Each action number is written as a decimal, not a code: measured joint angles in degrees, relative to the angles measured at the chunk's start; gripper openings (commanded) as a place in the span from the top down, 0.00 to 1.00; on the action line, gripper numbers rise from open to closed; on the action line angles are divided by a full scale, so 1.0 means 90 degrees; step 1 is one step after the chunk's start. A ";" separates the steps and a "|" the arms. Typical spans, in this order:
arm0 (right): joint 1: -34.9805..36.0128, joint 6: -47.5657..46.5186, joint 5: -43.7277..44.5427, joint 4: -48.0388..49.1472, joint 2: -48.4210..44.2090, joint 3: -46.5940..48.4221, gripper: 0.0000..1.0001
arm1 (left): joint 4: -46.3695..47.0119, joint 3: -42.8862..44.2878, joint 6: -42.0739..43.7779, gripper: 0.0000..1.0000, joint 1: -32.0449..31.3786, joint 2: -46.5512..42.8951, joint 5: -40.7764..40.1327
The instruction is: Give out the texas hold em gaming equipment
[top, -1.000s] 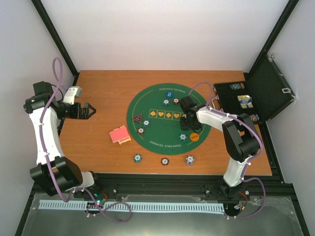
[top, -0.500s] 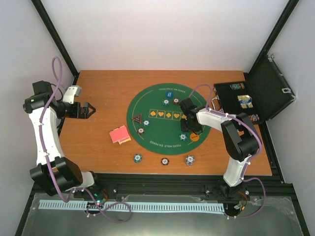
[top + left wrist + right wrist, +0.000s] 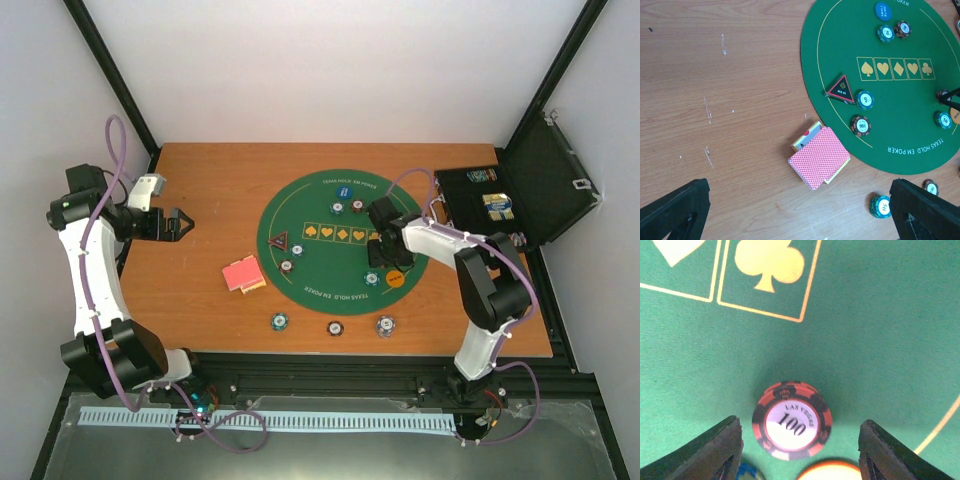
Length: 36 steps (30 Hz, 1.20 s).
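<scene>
On the green mat's (image 3: 880, 340) four o'clock side, the right fingers (image 3: 720, 450) stand parted beside a red-black chip (image 3: 792, 421), not touching it. The left fingers (image 3: 675, 210) gape wide and empty above the counter (image 3: 740, 100).

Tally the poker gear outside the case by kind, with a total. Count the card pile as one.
Poker chips: 9
Marker buttons: 3
Card pile: 1
Total: 13
</scene>
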 measured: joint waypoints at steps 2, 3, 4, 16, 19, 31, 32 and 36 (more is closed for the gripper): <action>-0.0002 0.0010 0.0049 -0.0124 -0.0197 0.0005 0.30 | -0.0002 0.0002 0.0000 0.00 0.0000 0.0000 0.0002; 0.0000 0.0029 0.0085 -0.0187 -0.0333 0.0005 0.28 | -0.0005 0.0007 0.0000 0.00 0.0000 0.0000 0.0002; 0.0000 0.0036 0.0129 -0.0262 -0.0525 0.0005 0.26 | -0.0005 0.0015 0.0000 0.00 0.0000 0.0000 0.0002; 0.0889 0.0775 0.0170 -0.0969 -0.2766 -0.0981 0.20 | -0.0024 0.0056 -0.0005 0.00 0.0000 0.0000 0.0102; 0.1229 0.1073 0.0049 -0.1100 -0.3036 -0.1447 0.20 | -0.0024 0.0056 -0.0005 0.00 0.0000 0.0000 0.0112; 0.1887 0.1953 -0.0197 -0.1127 -0.3279 -0.2208 0.22 | -0.0024 0.0053 -0.0007 0.00 0.0000 -0.0002 0.0153; 0.1923 0.1996 -0.0206 -0.1117 -0.3279 -0.2232 0.23 | -0.0024 0.0056 -0.0007 0.00 0.0000 -0.0002 0.0153; 0.2130 0.2130 -0.0211 -0.1064 -0.3279 -0.2346 0.24 | -0.0029 0.0056 -0.0007 0.00 0.0000 -0.0002 0.0151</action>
